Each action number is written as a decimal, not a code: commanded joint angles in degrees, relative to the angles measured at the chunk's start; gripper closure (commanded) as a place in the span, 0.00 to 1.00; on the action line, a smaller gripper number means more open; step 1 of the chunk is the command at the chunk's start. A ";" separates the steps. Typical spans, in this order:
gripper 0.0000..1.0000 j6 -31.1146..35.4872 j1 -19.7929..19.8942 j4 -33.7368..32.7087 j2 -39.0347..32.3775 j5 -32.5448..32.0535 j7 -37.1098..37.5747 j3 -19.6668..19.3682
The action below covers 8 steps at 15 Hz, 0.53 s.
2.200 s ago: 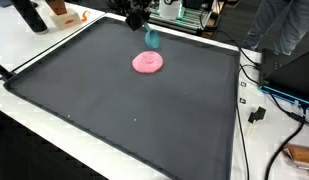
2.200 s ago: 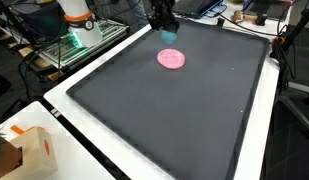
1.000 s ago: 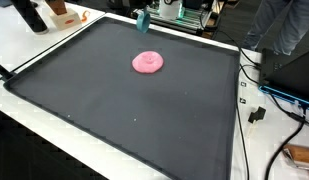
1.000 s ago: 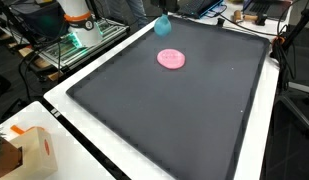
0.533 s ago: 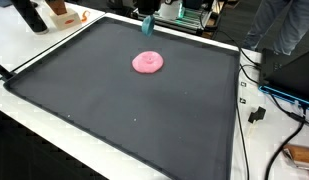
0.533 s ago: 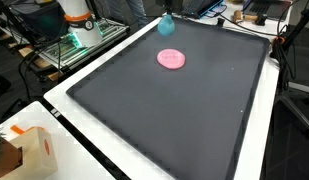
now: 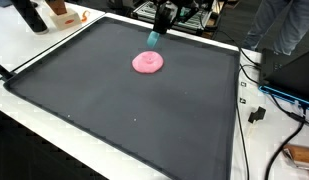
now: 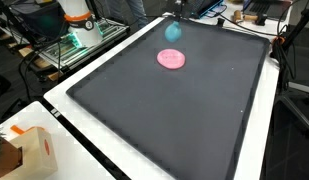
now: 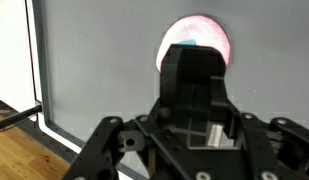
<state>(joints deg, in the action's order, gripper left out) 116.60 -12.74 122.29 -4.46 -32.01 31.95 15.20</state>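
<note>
Pink disc (image 7: 147, 63), teal spoon (image 7: 153, 37), dark grey mat (image 7: 114, 110)

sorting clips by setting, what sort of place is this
Probably a robotics lab or workshop: a large dark mat covers a white bench, loose cables trail off its edge, and racks of electronics stand beside it. The gripper holds a teal object near a pink disc.

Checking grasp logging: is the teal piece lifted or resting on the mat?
Lifted: the teal piece hangs in the half-open end effector, clear above the pink disc in both exterior views.
</note>
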 commanded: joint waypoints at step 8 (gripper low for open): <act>0.71 -5.47 -9.18 -3.98 -10.09 -19.52 9.97 -0.20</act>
<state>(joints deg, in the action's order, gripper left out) 113.88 -19.58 119.70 -12.36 -47.21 38.64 15.20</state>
